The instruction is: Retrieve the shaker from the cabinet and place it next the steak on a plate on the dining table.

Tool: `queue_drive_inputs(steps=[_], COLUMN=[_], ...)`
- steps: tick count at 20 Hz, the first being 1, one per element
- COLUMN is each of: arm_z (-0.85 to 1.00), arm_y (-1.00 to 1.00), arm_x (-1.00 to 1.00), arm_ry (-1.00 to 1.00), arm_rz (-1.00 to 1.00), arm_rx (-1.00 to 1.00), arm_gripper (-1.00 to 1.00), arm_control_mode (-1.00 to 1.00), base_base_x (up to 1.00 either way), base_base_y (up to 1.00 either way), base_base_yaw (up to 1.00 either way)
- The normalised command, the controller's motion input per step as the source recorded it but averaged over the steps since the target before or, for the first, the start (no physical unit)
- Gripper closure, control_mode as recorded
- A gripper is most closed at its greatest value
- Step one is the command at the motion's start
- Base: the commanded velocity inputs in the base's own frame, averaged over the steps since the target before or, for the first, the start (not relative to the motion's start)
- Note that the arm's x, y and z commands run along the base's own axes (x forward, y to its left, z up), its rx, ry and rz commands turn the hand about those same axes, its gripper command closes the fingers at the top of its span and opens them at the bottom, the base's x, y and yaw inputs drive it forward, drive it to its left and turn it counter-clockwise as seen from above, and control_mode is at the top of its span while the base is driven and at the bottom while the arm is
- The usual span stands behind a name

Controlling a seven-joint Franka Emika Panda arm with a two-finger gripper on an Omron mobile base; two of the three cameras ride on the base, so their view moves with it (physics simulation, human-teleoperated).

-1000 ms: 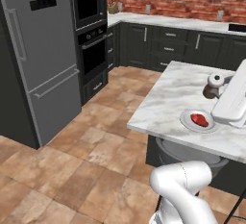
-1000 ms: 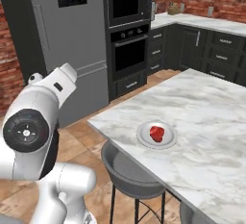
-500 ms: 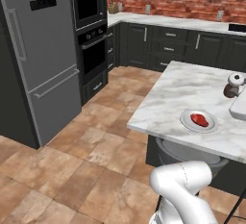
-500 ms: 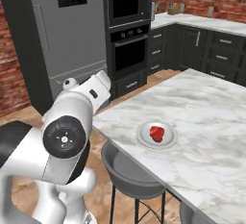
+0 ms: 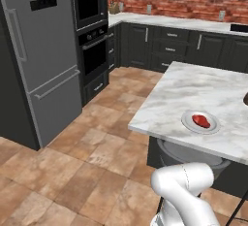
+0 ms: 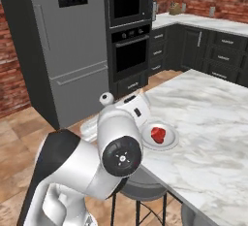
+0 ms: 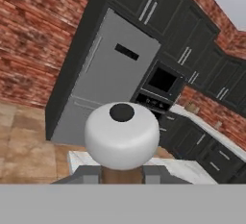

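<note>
My gripper (image 7: 121, 176) is shut on the shaker (image 7: 121, 134), whose white rounded top faces the hand camera with a strip of brown wood below it. In the right base view the shaker's top (image 6: 106, 98) pokes out over my arm, left of the plate (image 6: 170, 141) and near the dining table's (image 6: 213, 123) front left edge. The red steak (image 6: 158, 134) lies on that plate. From the left base the plate (image 5: 189, 121) and steak (image 5: 201, 120) sit near the marble table's (image 5: 193, 84) front edge. The dark wall cabinet (image 7: 158, 6) hangs beyond, doors closed.
A tall grey fridge (image 5: 41, 60) and a black wall oven (image 5: 92, 31) stand to the left. A long counter (image 5: 184, 24) runs along the brick wall behind. A grey stool (image 5: 189, 154) is tucked under the table's front edge. Tiled floor (image 5: 82, 157) lies open to the left.
My arm has swung with the shaker: it left the left base view to the right, and in the right base view it moved from the left edge toward the table.
</note>
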Motion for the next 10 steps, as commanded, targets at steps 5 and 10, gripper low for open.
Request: queue_drive_inputs(steps=[5,10], arm_z=[-0.34,-0.17], arm_y=[-0.38,-0.26], arm_x=[0.06,0.26], arm_ry=[0.01,0.01], arm_rz=[-0.08,-0.11], arm_rx=[0.17,0.23], arm_gripper=[1.0,1.0], arm_control_mode=[-1.0,-1.0], base_base_x=[0.0,0.0], base_base_y=[0.0,0.0], base_base_yaw=[0.0,0.0])
